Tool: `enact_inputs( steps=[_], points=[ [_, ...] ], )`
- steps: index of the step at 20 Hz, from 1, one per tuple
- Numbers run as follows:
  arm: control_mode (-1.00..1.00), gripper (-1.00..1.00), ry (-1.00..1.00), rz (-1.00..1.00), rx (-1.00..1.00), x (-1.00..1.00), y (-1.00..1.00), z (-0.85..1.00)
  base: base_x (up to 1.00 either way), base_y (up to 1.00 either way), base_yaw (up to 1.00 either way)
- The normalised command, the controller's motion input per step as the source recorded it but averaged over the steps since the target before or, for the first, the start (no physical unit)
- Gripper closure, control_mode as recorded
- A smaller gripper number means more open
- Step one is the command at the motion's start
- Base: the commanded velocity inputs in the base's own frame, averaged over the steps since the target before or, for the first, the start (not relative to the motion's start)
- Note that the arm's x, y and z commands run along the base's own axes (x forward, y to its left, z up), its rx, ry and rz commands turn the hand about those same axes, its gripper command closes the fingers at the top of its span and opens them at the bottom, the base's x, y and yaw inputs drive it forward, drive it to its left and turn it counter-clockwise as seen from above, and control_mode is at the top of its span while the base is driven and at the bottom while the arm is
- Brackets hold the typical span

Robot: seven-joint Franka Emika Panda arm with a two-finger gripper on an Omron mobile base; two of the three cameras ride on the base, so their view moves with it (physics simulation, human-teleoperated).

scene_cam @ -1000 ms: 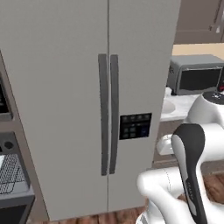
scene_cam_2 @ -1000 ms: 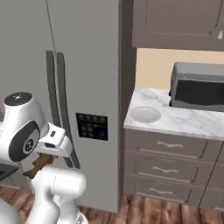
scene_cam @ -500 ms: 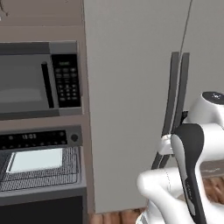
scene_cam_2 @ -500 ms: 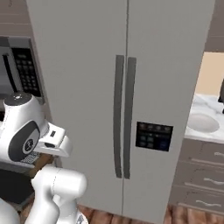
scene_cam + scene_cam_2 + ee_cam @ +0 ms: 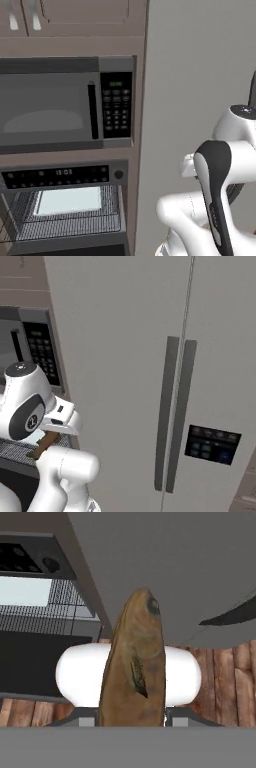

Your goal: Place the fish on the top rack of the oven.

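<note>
At the far left of the left base view the oven (image 5: 60, 175) stands open below the microwave (image 5: 67, 102); its dark control strip runs across the top of the cavity. Inside, the top rack (image 5: 70, 225) reaches from wall to wall, and a pale flat tray (image 5: 70, 200) lies on its rear part, leaving a bare band of wire along the front edge. To the right a narrow brown cabinet edge parts the oven from the broad grey fridge (image 5: 150, 356), whose two vertical handles (image 5: 175, 416) meet at the door seam. The gripper (image 5: 131, 714) hangs low in front of the fridge, right of the oven opening, closed on the fish (image 5: 134, 667), which juts straight out from between the fingers, well apart from the rack. Wooden floor (image 5: 220, 677) lies below.
</note>
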Motion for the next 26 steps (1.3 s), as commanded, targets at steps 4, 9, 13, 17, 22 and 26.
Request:
enact_inputs(
  steps=[4,9,13,17,22,26],
  points=[
    [1.0,1.0,0.0,0.0,0.0,0.0,0.0,0.0,0.01,0.91,0.01],
    [1.0,1.0,0.0,0.0,0.0,0.0,0.0,0.0,0.0,0.78,0.03],
    [-1.0,1.0,0.0,0.02,-0.02,0.0,0.44,-0.09,0.0,0.4,0.01],
    [-1.0,1.0,-0.04,0.08,-0.1,0.0,1.0,-0.09,0.0,0.0,0.0],
    [-1.0,1.0,-0.1,0.0,-0.2,0.22,1.0,-0.54,0.0,0.0,0.0],
    [-1.0,1.0,-0.2,0.0,-0.07,0.39,1.0,-0.95,0.0,0.0,0.0]
  ],
)
